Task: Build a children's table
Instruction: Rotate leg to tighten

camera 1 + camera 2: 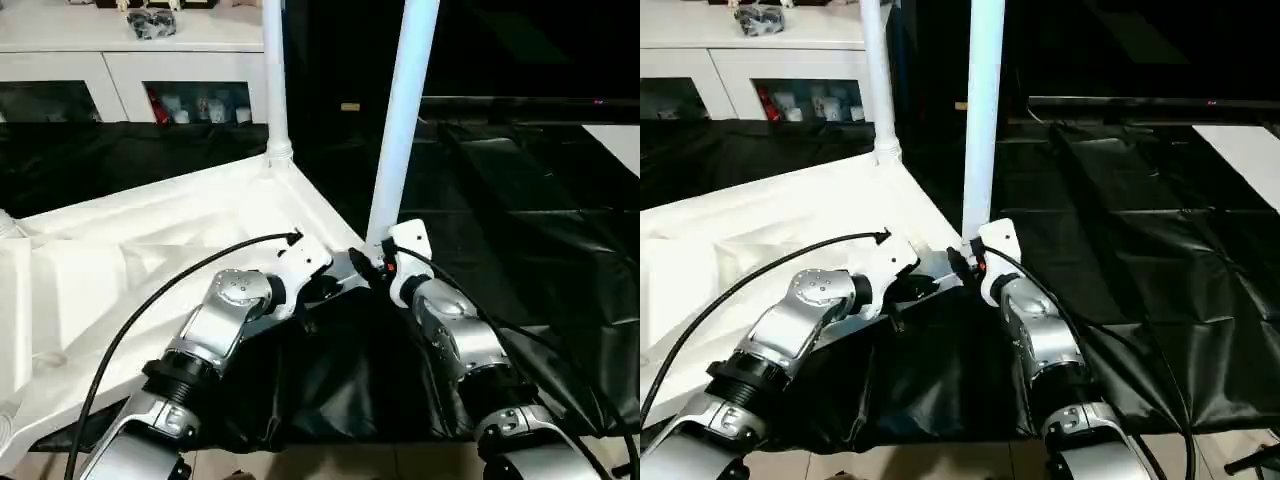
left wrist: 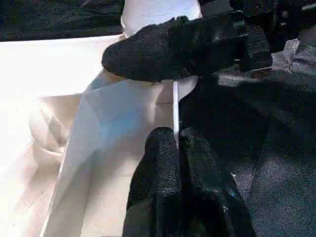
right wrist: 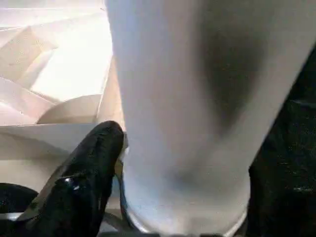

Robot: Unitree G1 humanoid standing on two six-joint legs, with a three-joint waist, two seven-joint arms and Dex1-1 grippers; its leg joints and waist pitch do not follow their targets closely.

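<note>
The white table top [image 1: 150, 240] lies underside up on the black drape, ribs showing. One white leg [image 1: 274, 80] stands upright in the far corner socket. A second leg [image 1: 402, 120] stands upright at the near right corner, and my right gripper [image 1: 378, 262] is shut around its base; in the right wrist view one black finger [image 3: 84, 173] presses against the tube [image 3: 187, 113]. My left gripper [image 2: 175, 143] is shut on the thin rim of the table top [image 2: 123, 128] right beside that corner. The right gripper's finger [image 2: 163, 49] crosses the leg's foot just beyond it.
A white cabinet [image 1: 130, 60] with glass doors stands behind the work surface. Black drape [image 1: 520, 220] covers the surface to the right, with a white patch [image 1: 615, 140] at its far right edge. A black cable [image 1: 160, 300] arcs over my left forearm.
</note>
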